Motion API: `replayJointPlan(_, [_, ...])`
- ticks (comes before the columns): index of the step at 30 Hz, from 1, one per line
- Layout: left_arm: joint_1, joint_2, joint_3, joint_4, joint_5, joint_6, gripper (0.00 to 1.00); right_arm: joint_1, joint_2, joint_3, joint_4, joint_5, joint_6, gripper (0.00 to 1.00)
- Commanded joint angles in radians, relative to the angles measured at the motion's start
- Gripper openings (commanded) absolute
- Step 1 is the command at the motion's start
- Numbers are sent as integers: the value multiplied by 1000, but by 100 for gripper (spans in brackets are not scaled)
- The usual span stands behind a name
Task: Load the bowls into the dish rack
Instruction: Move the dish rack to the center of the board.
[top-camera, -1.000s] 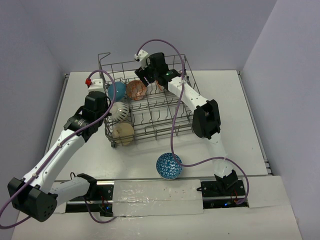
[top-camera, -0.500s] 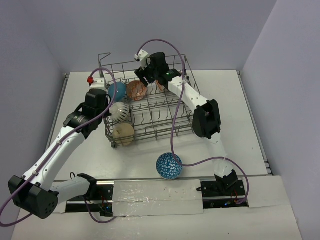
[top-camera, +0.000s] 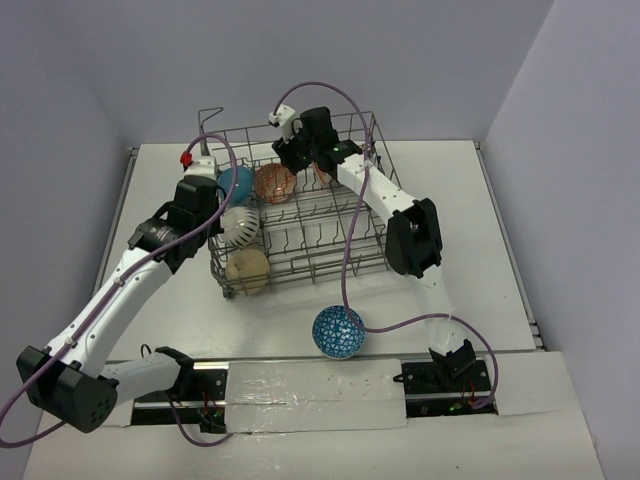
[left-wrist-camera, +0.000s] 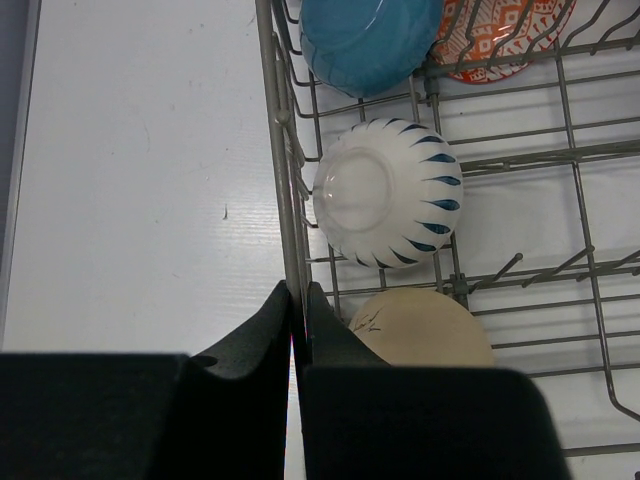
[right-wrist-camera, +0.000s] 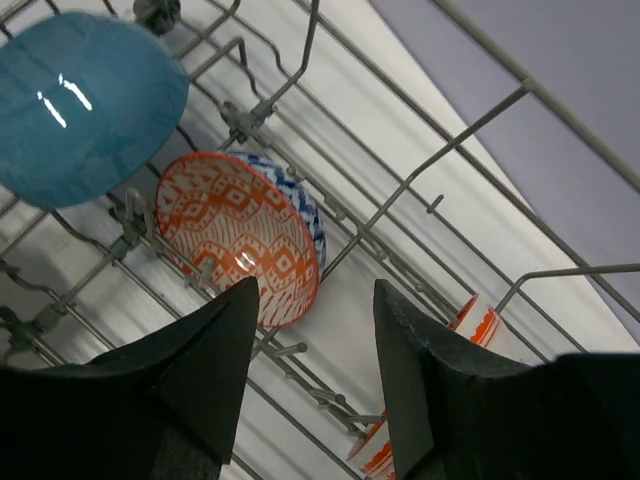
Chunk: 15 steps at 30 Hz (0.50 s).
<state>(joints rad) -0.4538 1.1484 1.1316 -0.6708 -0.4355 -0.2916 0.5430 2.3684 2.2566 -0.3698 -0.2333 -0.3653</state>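
Nearest the arm bases, a patterned blue bowl (top-camera: 338, 331) sits alone on the white table (top-camera: 480, 220), outside the dish rack (top-camera: 320, 240) and just beyond its near edge. The rack stands mid-table, toward the back wall. The left gripper (left-wrist-camera: 298, 300) is pinched narrow onto the wire of the rack's left wall, with the wire caught between its fingers. Inside the rack, along that wall, a tan bowl (top-camera: 247, 268) lies nearest and a white bowl with blue streaks (top-camera: 240, 222) lies upside down just beyond it. A teal bowl (top-camera: 237, 182) is farther back. Beside the teal bowl, an orange bowl (top-camera: 273, 182) stands on edge among the tines. The right gripper (right-wrist-camera: 315, 290) hangs over the rack's far end above the orange bowl, its jaws parted and holding nothing. Part of another orange-and-white bowl (right-wrist-camera: 478, 320) shows at the far wall.
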Motion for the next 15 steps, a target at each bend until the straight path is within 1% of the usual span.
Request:
replayJointPlan(1, [-57,36,5,-119,190,54,0,-6,-54,-32,6,-29,-26,51])
replayJointPlan(2, [-59,42,5,-119,188,55,0,-6,-55,-46,6,-28,-29,46])
replayJointPlan(3, [-60,45,7,-119,195,55,0,-6,-60,-54,3,-28,-38,40])
replayJointPlan(6, [-63,51,5,-113,184,54,0,-6,-54,-65,-6,-26,-52,34])
replayJointPlan(15, [-63,25,-10,-113,202,45,0,-11,0,-14,-17,-28,-49,34])
